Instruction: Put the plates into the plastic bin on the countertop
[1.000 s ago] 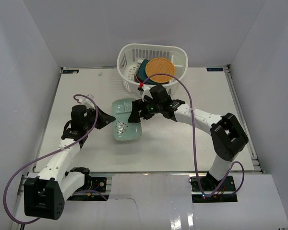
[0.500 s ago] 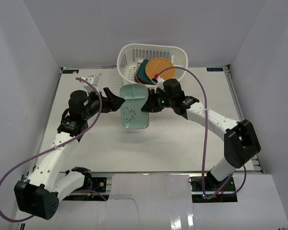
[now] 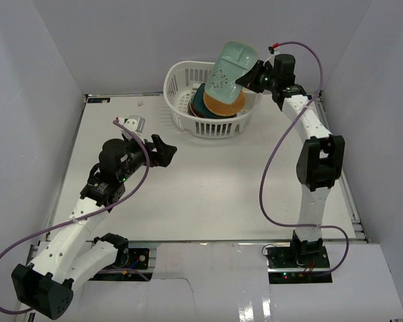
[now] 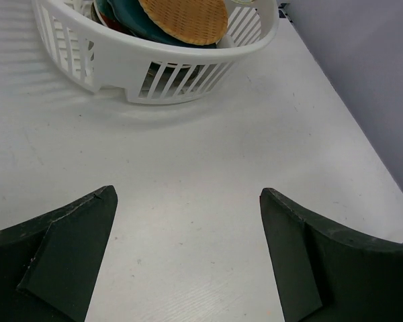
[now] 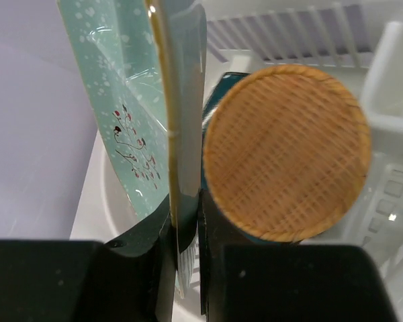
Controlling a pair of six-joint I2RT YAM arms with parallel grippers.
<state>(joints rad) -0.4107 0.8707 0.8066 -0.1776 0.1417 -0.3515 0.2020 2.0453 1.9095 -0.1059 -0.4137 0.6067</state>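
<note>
R fingers (image 5: 144, 231) pinch the pale green oblong plate (image 3: 230, 67) by its edge, near-upright above the white slotted plastic bin (image 3: 181, 114). L fingers (image 4: 60, 261) spread wide, empty, over the white counter (image 3: 208, 188). Risk: thin edge grip slips, plate drops onto the orange woven round plate (image 3: 225, 102) or clips bin rim.

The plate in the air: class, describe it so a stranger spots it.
Find the white slotted bin at the back. Above it the right claw holds a pale green plate. It alone is oblong and aloft; the orange woven plate lies in the bin.
</note>
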